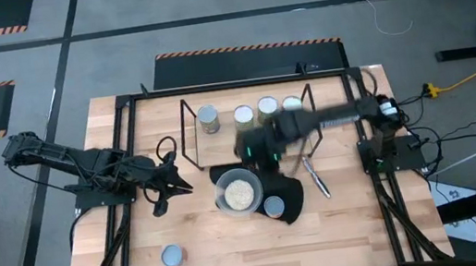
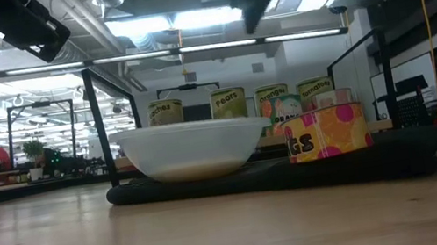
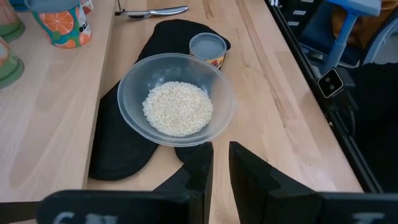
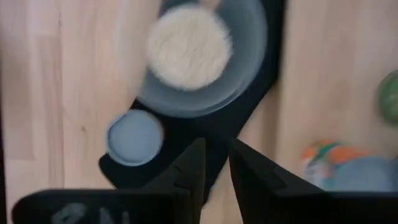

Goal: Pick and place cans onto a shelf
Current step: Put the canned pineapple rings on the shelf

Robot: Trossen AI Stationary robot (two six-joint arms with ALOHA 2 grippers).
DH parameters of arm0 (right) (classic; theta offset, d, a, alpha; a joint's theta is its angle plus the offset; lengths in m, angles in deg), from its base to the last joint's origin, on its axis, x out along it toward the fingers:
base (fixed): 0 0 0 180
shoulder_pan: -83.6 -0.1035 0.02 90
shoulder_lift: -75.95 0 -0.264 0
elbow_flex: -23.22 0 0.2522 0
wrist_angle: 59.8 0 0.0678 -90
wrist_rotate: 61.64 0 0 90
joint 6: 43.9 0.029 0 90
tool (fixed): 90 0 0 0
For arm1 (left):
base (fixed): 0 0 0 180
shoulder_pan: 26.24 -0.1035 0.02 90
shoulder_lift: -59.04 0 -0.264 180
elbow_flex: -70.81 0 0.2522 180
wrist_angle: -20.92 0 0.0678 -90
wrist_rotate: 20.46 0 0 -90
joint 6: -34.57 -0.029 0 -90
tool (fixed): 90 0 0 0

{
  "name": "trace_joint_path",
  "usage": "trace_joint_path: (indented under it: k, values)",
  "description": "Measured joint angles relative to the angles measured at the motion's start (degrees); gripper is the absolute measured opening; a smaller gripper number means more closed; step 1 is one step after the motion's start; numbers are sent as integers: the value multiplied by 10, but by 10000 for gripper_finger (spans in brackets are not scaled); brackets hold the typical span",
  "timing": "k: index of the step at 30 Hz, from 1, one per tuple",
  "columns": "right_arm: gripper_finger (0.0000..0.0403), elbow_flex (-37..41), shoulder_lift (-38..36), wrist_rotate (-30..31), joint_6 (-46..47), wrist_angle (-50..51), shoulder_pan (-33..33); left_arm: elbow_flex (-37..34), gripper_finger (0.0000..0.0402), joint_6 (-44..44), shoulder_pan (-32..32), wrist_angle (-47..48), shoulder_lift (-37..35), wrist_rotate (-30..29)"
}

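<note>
The black-rod shelf (image 1: 247, 127) stands at the table's far middle with several cans (image 1: 243, 114) in a row on it; their labels show in the low view (image 2: 229, 103). One can (image 1: 274, 206) with a bluish top and an orange-pink label (image 2: 327, 131) stands on the black mat (image 1: 290, 205). Another can (image 1: 172, 255) stands on the bare table at the near left. My right gripper (image 4: 216, 165) hangs above the mat between shelf and bowl, fingers nearly together and empty. My left gripper (image 3: 221, 165) waits left of the bowl, fingers nearly together and empty.
A clear bowl of pale grains (image 1: 239, 192) sits on the mat beside the can. A metal utensil (image 1: 318, 180) lies on the table right of the mat. A black frame (image 1: 131, 167) runs round the tabletop. Bare wood lies along the near edge.
</note>
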State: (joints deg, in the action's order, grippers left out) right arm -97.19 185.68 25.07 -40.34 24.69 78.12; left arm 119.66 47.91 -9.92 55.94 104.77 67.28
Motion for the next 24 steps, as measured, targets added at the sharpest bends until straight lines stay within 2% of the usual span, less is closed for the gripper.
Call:
trace_joint_path:
  k: [4,10,20,24]
  values:
    - [78,47,0,59,103,-22,-85,0,44,0,0,0,0,0]
    - [78,110,0,67,227,-106,-162,0,44,0,0,0,0,0]
    - [78,172,0,68,295,-253,-192,0,44,0,0,1,0,0]
    - [78,200,0,69,319,-267,-192,0,44,0,0,1,0,0]
